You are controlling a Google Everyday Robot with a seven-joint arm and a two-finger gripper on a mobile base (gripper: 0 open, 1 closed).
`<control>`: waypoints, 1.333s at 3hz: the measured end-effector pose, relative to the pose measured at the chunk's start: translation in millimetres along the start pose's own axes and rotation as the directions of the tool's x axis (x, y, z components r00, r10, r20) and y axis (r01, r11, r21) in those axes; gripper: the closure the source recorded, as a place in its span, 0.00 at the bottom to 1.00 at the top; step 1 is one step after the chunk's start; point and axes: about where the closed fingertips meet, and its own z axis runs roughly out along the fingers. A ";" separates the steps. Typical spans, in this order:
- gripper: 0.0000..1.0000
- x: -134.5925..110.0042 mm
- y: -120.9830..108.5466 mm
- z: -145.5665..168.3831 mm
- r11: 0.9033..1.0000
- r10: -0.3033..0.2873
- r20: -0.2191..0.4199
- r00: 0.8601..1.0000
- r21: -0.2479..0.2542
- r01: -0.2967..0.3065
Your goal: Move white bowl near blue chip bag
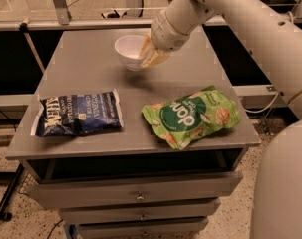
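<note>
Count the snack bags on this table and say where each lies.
2. The blue chip bag lies front left, the green snack bag front right. The pincer grips the white bowl at the back. None appears hidden.

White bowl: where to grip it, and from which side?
Pinch the rim of the white bowl from above, on its picture-right side. It stands upright with its mouth open, so the thin wall fits between two fingers. The gripper is at that rim, closed on it.

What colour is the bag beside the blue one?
The snack bag is bright green, camera view; gripper holds the white bowl.
</note>
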 end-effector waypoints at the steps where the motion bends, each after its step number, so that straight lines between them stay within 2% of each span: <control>1: 1.00 -36.9 4.8 7.8 0.991 -0.127 0.021 0.992 -0.033 0.128; 2: 1.00 -75.0 14.2 23.5 0.969 -0.234 0.085 0.969 -0.063 0.239; 3: 1.00 -104.1 20.7 40.7 0.944 -0.304 0.147 0.941 -0.085 0.318; 4: 1.00 -122.6 22.5 60.6 0.921 -0.353 0.188 0.916 -0.101 0.376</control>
